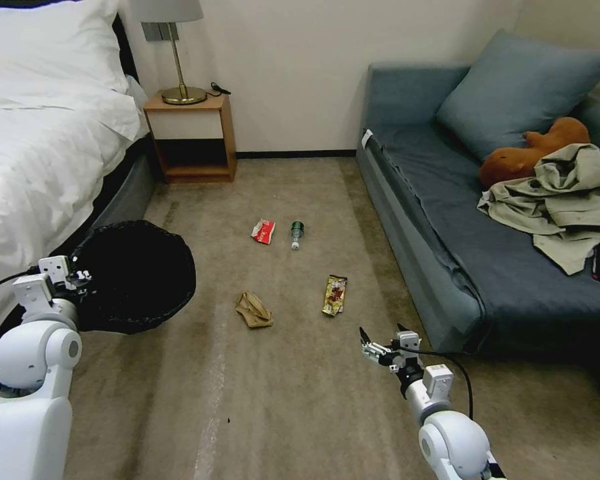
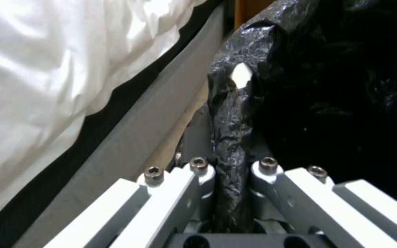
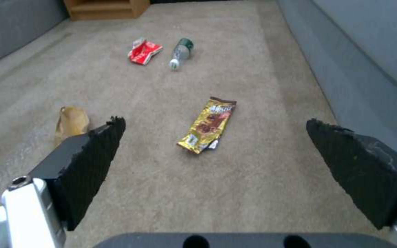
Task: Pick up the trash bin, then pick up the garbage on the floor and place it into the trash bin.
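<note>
My left gripper (image 2: 228, 172) is clenched on the rim of the low round bin lined with a black plastic bag (image 1: 137, 277), held beside the white-sheeted bed (image 1: 40, 153), its white body hidden by the liner. My right gripper (image 3: 212, 155) hangs released, jaws spread, above open beige carpet (image 1: 300, 400) near the blue-grey sofa's edge (image 1: 407, 247). Ahead lie the gold-brown snack packet (image 3: 206, 124), crumpled brown paper wad (image 3: 72, 120), red-and-white wrapper (image 3: 144, 51) and small clear green-labelled bottle (image 3: 180, 53).
</note>
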Available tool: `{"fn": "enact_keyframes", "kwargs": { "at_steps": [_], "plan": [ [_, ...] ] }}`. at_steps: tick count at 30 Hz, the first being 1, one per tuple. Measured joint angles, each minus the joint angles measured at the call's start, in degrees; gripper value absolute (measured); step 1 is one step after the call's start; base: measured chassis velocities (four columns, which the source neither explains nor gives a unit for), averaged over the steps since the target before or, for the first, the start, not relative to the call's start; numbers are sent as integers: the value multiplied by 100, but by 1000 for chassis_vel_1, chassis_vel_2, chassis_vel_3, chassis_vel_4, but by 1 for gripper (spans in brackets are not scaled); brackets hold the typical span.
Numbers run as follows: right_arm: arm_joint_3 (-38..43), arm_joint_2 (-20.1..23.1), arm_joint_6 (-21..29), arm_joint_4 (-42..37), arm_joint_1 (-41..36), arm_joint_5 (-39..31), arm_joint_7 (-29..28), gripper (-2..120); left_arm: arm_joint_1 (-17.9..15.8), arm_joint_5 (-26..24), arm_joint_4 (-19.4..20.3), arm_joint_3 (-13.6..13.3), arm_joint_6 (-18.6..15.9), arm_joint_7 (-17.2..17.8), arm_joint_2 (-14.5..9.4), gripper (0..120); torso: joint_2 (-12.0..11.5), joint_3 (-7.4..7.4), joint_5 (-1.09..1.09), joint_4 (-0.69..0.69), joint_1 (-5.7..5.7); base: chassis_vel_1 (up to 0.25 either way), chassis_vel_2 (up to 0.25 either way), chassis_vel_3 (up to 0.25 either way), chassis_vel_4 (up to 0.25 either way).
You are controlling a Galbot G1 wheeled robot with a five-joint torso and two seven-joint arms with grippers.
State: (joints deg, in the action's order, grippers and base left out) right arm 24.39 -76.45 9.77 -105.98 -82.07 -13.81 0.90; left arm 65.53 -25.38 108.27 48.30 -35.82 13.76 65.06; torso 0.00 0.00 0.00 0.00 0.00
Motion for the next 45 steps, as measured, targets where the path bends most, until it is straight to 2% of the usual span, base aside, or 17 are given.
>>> {"fn": "enact_keyframes", "kwargs": {
  "at_steps": [45],
  "plan": [
    [-128, -67, -75, 149, -16, 169, 27, 100, 47, 17, -30, 23, 34, -58, 8, 3, 0, 0, 0, 0, 0, -61, 104, 64, -101]
  ]
}}
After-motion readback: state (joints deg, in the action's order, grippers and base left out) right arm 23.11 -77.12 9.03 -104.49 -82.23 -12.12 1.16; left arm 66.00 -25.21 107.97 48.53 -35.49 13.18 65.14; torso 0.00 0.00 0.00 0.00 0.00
